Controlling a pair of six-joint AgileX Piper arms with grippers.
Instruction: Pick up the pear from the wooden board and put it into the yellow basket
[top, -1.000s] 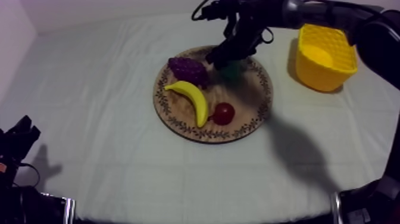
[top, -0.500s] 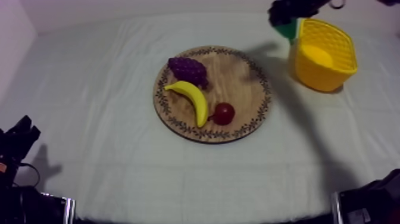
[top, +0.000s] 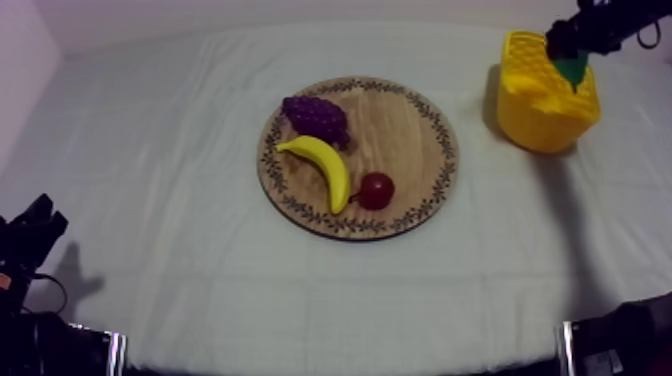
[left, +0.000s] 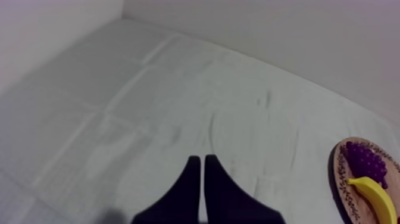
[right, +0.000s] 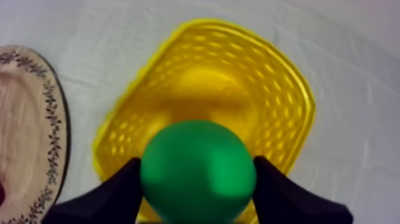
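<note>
My right gripper (top: 566, 52) hangs above the yellow basket (top: 530, 112) at the table's far right, shut on the green pear (top: 573, 69). In the right wrist view the pear (right: 197, 171) sits between the two black fingers (right: 113, 190), directly over the basket's open mouth (right: 208, 89). The round wooden board (top: 400, 140) lies mid-table with a bunch of grapes (top: 316, 118), a banana (top: 322, 165) and a small red fruit (top: 376, 190) on it. My left gripper (top: 35, 225) rests low at the left edge; its fingers (left: 200, 184) lie together as a narrow wedge over bare cloth.
The board's patterned rim (right: 50, 119) lies just beside the basket in the right wrist view. Grapes (left: 366, 162) and banana (left: 376, 196) show on the board's edge, far from my left gripper. Cloth lies open in front of the board.
My right gripper has lifted the pear off the board and carried it right, from the board's back to the basket's near rim and now over the basket. The left arm has not moved.
</note>
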